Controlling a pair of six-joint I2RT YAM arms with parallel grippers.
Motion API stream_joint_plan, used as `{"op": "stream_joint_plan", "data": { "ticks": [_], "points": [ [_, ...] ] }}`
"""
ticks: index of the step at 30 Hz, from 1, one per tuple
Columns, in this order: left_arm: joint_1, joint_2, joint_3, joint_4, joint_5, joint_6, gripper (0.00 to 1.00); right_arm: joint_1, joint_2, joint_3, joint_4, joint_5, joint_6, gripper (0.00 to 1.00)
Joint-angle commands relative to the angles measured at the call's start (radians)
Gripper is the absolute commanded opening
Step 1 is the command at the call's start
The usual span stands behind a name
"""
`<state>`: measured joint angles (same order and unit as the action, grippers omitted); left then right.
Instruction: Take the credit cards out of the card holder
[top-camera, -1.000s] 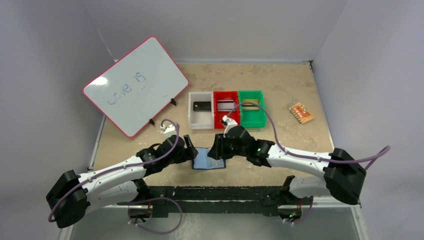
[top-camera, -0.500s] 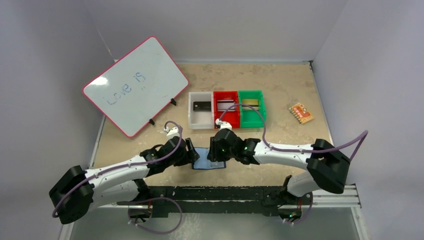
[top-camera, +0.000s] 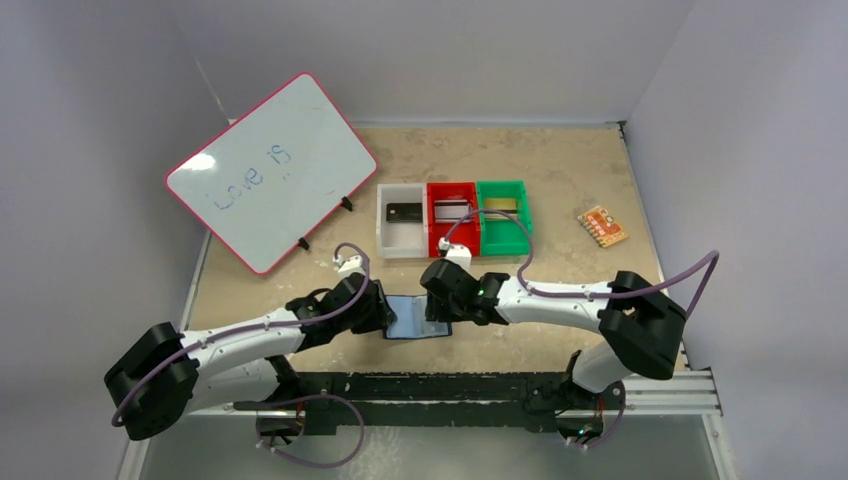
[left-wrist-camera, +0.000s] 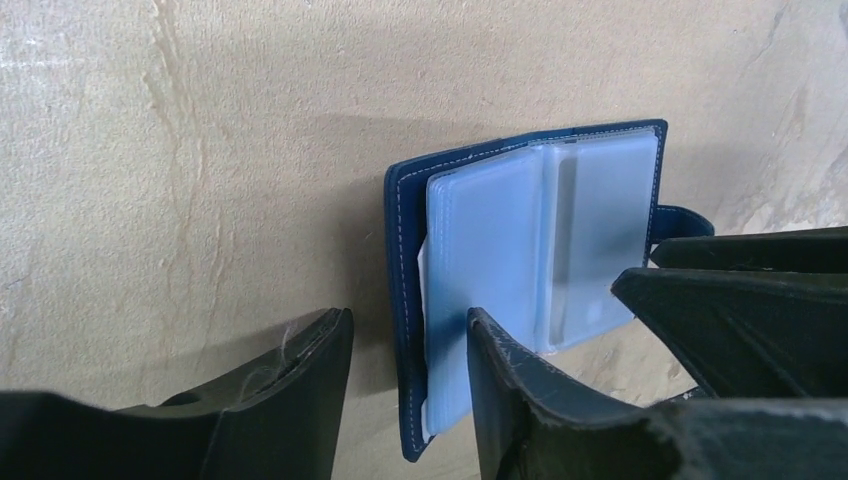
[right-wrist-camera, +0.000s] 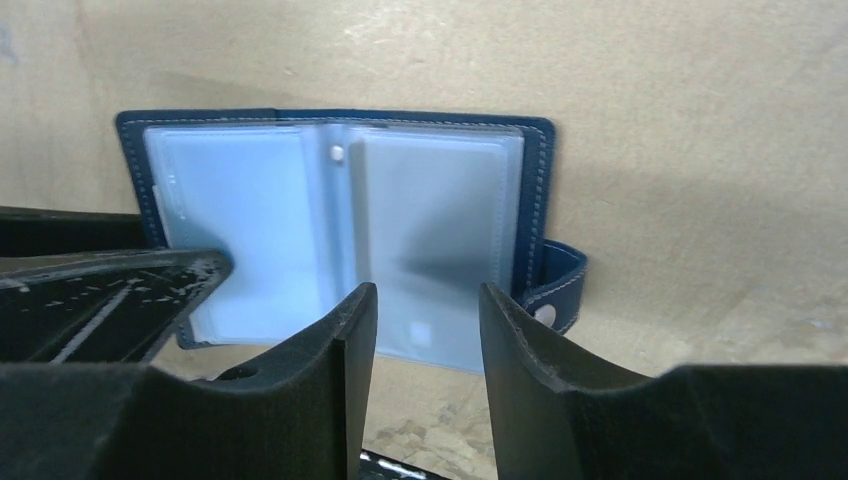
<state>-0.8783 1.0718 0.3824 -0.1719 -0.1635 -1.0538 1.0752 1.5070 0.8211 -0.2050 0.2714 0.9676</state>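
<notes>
The navy card holder (top-camera: 415, 320) lies open on the table between my two grippers, its pale blue-grey plastic sleeves facing up. In the left wrist view the holder (left-wrist-camera: 540, 230) has its left edge between the jaws of my left gripper (left-wrist-camera: 410, 335), which is open, with one finger on the sleeves. In the right wrist view my right gripper (right-wrist-camera: 425, 305) is open and empty over the near edge of the holder's (right-wrist-camera: 420, 210) right half, beside the snap tab (right-wrist-camera: 556, 290). The sleeves look translucent; I cannot tell whether cards are inside.
Three small bins stand behind the holder: white (top-camera: 402, 250), red (top-camera: 452, 186) and green (top-camera: 505, 243), each with a card in it. A tilted whiteboard (top-camera: 270, 170) stands at the back left. An orange patterned piece (top-camera: 602, 226) lies at the right.
My right arm has swung in, its elbow moving left, and its gripper has shifted lower over the holder. My left gripper is still at the holder's left side. The holder has stayed put.
</notes>
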Motion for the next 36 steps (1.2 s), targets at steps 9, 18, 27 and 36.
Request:
{"op": "stream_joint_plan", "data": {
  "ticks": [9, 18, 27, 36],
  "points": [
    [-0.004, 0.026, 0.033, 0.034, 0.013, 0.052, 0.33, 0.002, -0.015, 0.0, -0.062, 0.039, 0.045, 0.47],
    [-0.005, 0.025, 0.036, 0.032, 0.026, 0.063, 0.22, -0.015, -0.007, -0.018, 0.005, -0.015, 0.04, 0.46],
    [-0.005, 0.02, 0.035, 0.031, 0.024, 0.064, 0.17, -0.017, -0.009, -0.02, 0.005, -0.025, 0.028, 0.5],
    [-0.005, 0.021, 0.028, 0.035, 0.029, 0.06, 0.12, -0.017, -0.039, -0.045, 0.131, -0.11, 0.031, 0.46]
  ]
}}
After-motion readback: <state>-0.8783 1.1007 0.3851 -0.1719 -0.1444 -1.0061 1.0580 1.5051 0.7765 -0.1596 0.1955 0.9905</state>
